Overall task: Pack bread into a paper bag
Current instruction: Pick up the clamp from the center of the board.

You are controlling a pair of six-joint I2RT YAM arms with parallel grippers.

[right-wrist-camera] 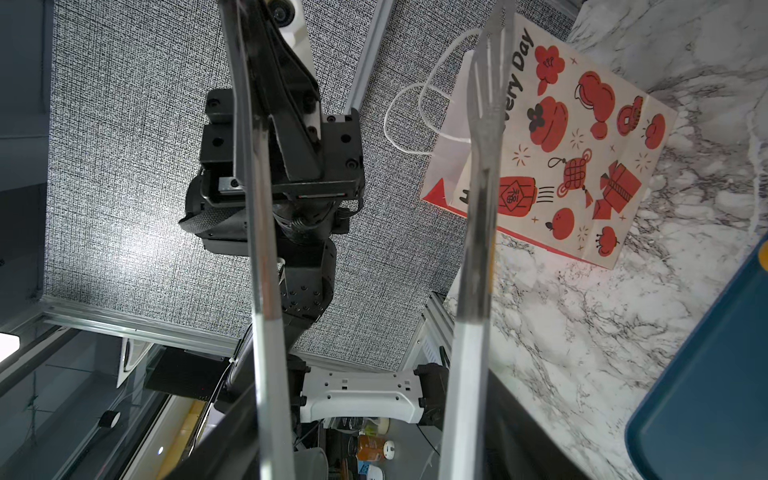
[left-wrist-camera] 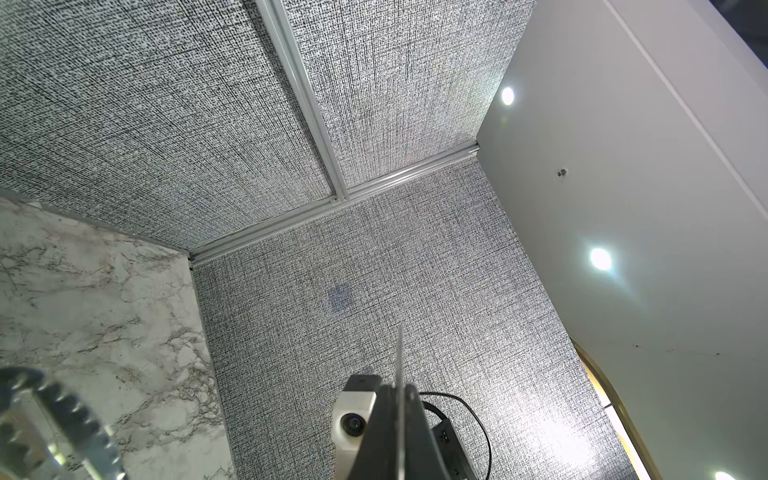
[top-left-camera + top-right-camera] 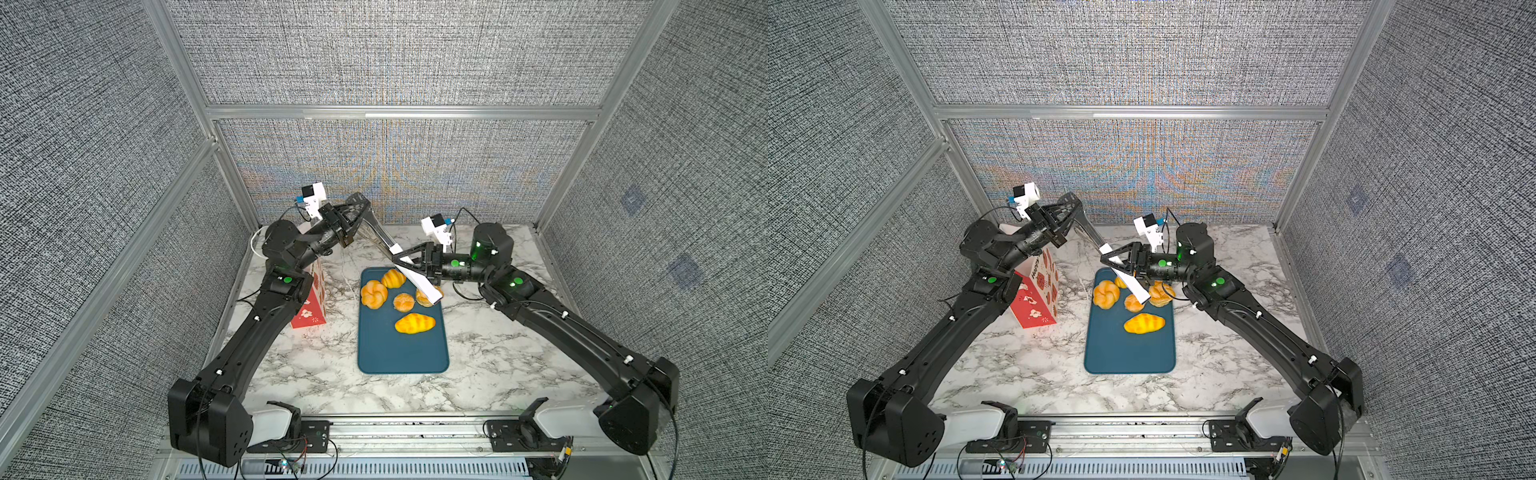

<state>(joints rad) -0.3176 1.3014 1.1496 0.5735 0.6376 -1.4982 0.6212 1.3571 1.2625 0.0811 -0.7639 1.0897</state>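
Observation:
Several golden bread pieces lie at the far end of a blue tray [image 3: 403, 353]: a knot roll [image 3: 374, 294], a round bun [image 3: 403, 302] and a ridged croissant [image 3: 414, 323] among them. Metal tongs [image 3: 424, 284] with white handles slant above them. My right gripper [image 3: 395, 259] grips both tong arms [image 1: 478, 208] from outside, fingers wide. My left gripper [image 3: 360, 200] is shut on one tong arm near its head, seen edge-on [image 2: 400, 357]. The paper bag [image 3: 1040, 295], red and white, stands left of the tray, partly behind my left arm.
The tray lies on a marble table [image 3: 498, 365] walled by grey panels with aluminium rails [image 3: 403, 112]. The bag's white cord handles [image 1: 411, 116] stick out toward the back wall. The tongs' serrated head [image 2: 62, 411] shows in the left wrist view.

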